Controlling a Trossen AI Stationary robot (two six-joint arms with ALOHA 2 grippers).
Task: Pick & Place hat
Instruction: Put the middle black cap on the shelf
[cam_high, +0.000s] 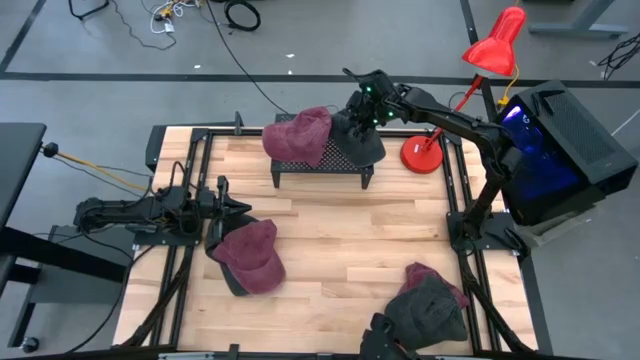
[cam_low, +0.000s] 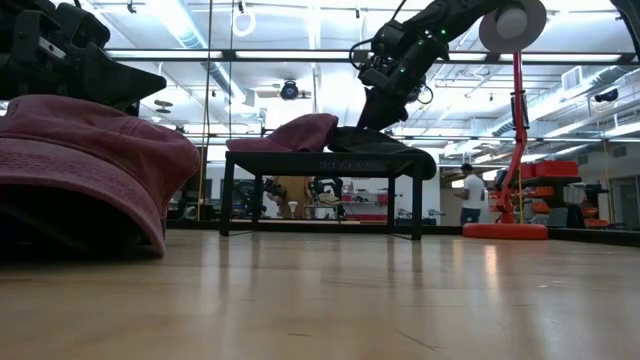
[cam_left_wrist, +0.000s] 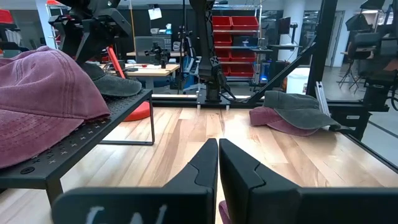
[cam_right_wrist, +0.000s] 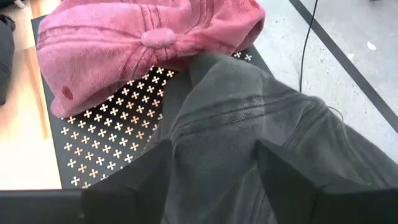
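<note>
**Grey hat on the rack, right claw over it**

The right claw (cam_high: 365, 112) hangs over the black perforated rack (cam_high: 318, 166) at the far side of the counter (cam_high: 340, 230). Beneath it lies a grey hat (cam_right_wrist: 249, 143), draped over the rack's right end beside a red hat (cam_right_wrist: 143, 43) that already rests there; the two touch. This looks like the placing end of the job: the rack seems to be where hats are gathered, and the grey one sits flat on it, so it probably needs no more support.

From the wrist view the claw's fingers stand spread either side of the grey hat's crown, with cloth between them. Whether they touch it I cannot tell.

The left claw (cam_left_wrist: 217, 168), fingers pressed together and empty, waits well above the counter's left edge, just beside another red hat (cam_high: 250, 256). A further grey-and-red pair (cam_high: 430, 300) lies at the near right.
</note>
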